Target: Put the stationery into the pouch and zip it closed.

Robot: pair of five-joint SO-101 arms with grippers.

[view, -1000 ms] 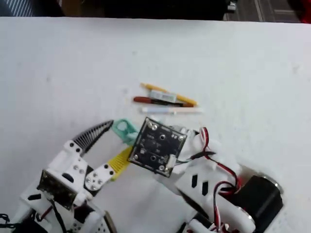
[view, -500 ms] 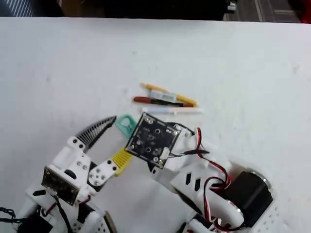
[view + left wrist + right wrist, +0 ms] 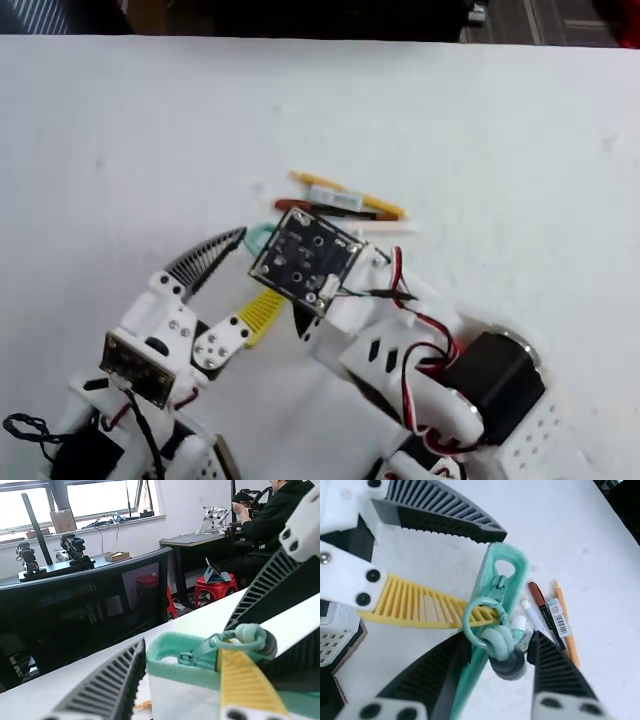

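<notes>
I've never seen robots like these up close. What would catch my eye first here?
Probably the mint-green pouch with its ring-shaped zip pull. It sits near the front of the white table, between the left gripper's open fingers, one black and one bright yellow. Just beyond the pouch lies a small bunch of pens, side by side.

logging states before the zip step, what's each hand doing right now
left hand: open, at the end of the pouch.
right hand: at the zipper pull; whether it grips cannot be told.
</notes>
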